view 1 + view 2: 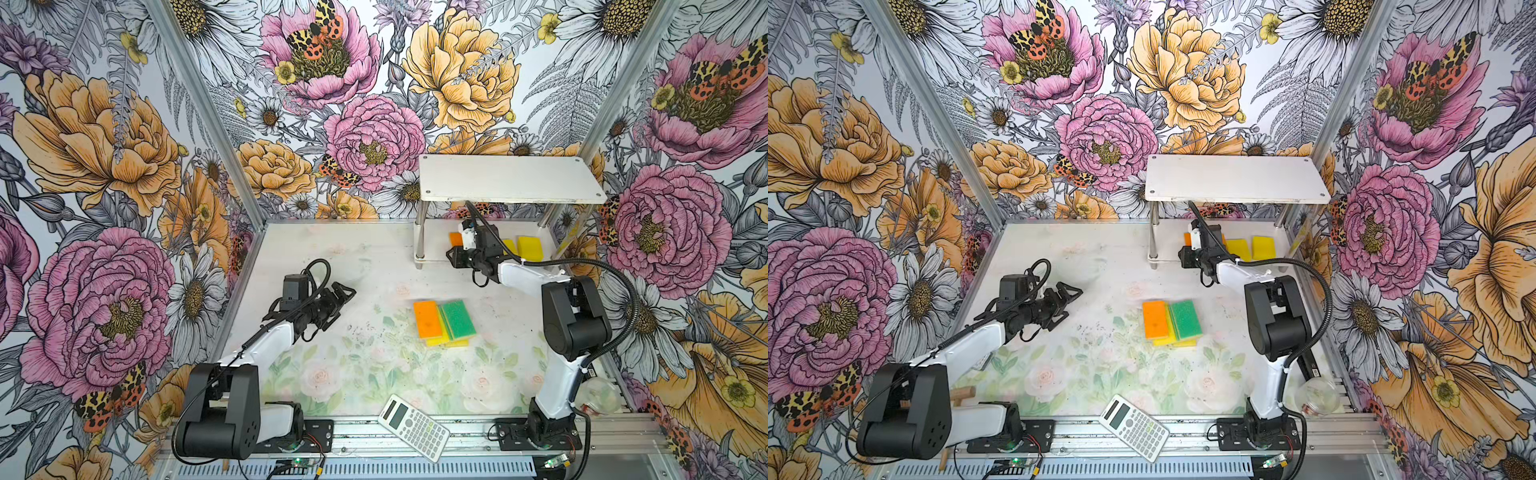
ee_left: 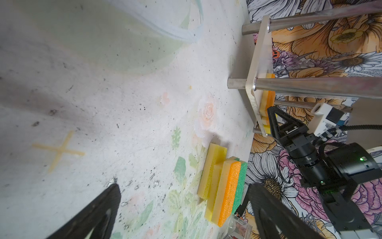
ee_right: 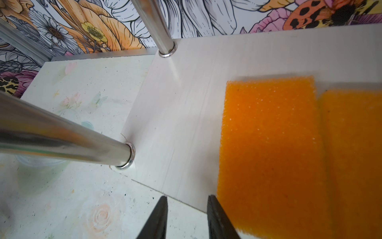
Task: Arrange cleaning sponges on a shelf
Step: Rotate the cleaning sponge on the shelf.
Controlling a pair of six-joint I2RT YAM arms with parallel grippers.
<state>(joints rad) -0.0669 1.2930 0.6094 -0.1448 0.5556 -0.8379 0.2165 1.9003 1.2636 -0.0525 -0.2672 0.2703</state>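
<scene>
- Sponges [image 1: 444, 328]: rectangular foam pads. One pile lies flat mid-table, with an orange sponge [image 1: 428, 319] and a green-topped sponge [image 1: 458, 318] side by side on top and yellow sponges [image 1: 436, 341] showing beneath.
- More lie flat on the shelf's lower board [image 3: 186, 103]. The right wrist view shows two orange pads side by side [image 3: 268, 144] [image 3: 355, 155]. Two yellow pads lie further along; one [image 1: 530, 248] is in plain view and the other [image 1: 510, 246] is partly hidden by the arm.
- Shelf [image 1: 507, 178]: two white boards on shiny metal posts, at the back right of the table [image 1: 332, 257].
- Right hand [image 3: 187, 197]: at the lower board's front edge, just beside the nearer orange pad. Its fingers stand a narrow gap apart with nothing between them. One finger [image 3: 217, 217] is at the pad's edge, but contact cannot be told.
- Left hand [image 1: 341, 293]: above the table to the left of the pile, well apart from it, fingers spread wide and holding nothing.
</scene>
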